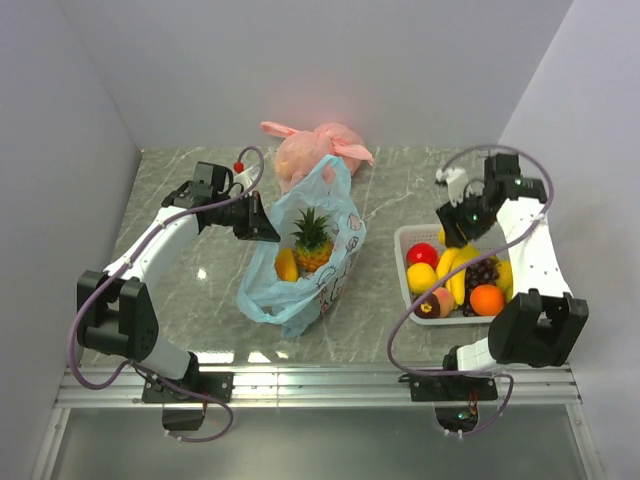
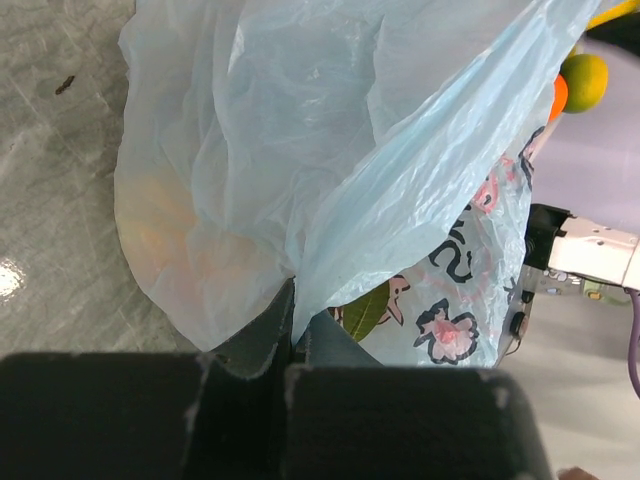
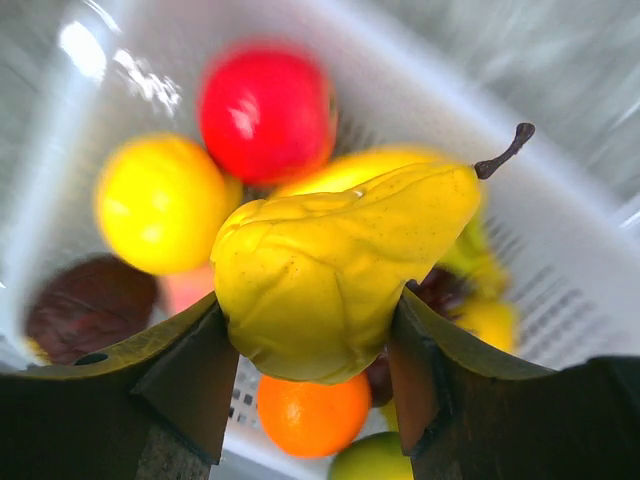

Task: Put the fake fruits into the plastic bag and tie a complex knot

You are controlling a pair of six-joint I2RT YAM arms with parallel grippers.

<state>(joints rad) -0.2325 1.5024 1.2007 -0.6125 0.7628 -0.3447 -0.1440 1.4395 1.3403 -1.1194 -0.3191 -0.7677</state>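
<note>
The light-blue plastic bag (image 1: 320, 250) lies open mid-table with a pineapple (image 1: 312, 240) and a yellow fruit (image 1: 287, 265) inside. My left gripper (image 1: 262, 225) is shut on the bag's left rim; the left wrist view shows the film (image 2: 330, 160) pinched between the fingers (image 2: 270, 330). My right gripper (image 1: 455, 228) is above the white basket (image 1: 404, 240) and is shut on a yellow pear (image 3: 335, 270). Below it in the right wrist view lie a red fruit (image 3: 265, 110), a yellow one (image 3: 160, 205) and an orange (image 3: 312, 415).
A knotted pink-orange bag (image 1: 315, 150) sits behind the blue bag by the back wall. The basket also holds a banana (image 1: 455, 272), dark grapes (image 1: 482, 272), an orange (image 1: 487, 299) and a peach-coloured fruit (image 1: 437, 302). Walls close in left, right and back.
</note>
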